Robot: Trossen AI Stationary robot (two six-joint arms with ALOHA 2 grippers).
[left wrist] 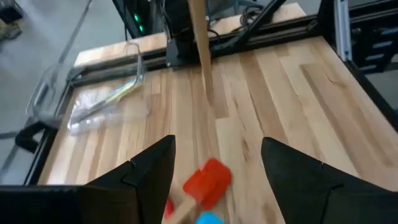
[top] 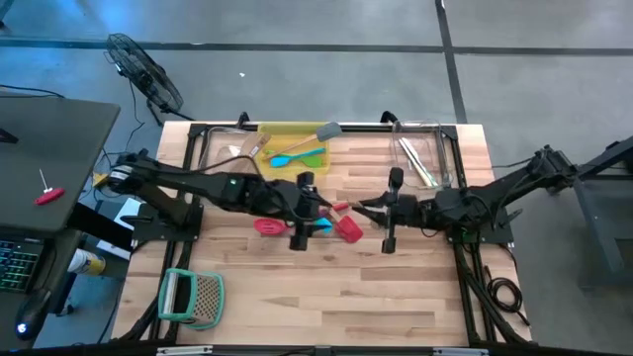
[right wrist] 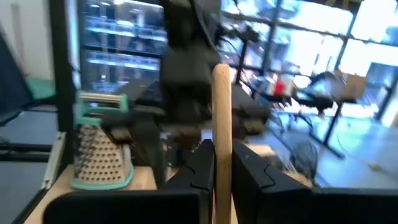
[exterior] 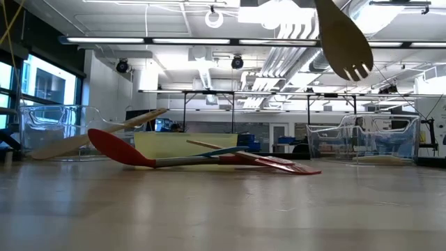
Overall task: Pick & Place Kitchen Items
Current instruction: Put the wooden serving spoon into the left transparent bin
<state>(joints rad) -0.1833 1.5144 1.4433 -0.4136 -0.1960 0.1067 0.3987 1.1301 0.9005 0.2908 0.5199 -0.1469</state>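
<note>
My right gripper point(top: 366, 208) is over the middle of the table, shut on a pale wooden fork point(right wrist: 222, 106). The fork's tined head point(exterior: 346, 45) shows high above the tabletop in the low view. My left gripper point(left wrist: 214, 186) is open and faces it from the left, holding nothing. A red spatula point(left wrist: 208, 180) and a blue utensil point(left wrist: 208, 218) lie on the table below its fingers. Another red utensil point(top: 267, 225) lies flat beside them. More utensils rest in the yellow tray point(top: 282, 131) at the far edge. My right gripper pinches the fork's handle point(right wrist: 222, 140) between its two fingers, which come in level from the table's right side and lie across it. The handle stands upright with its rounded end point(right wrist: 222, 70) above the fingers. The head hangs below, tines down, clear of the table.
Clear containers stand at the far left point(top: 223, 148) and the far right point(top: 423, 158), the right one holding slim utensils. A teal-handled grater point(top: 193, 297) lies near the front left corner. The rest of the near half of the wooden table point(top: 336, 297) is bare wood.
</note>
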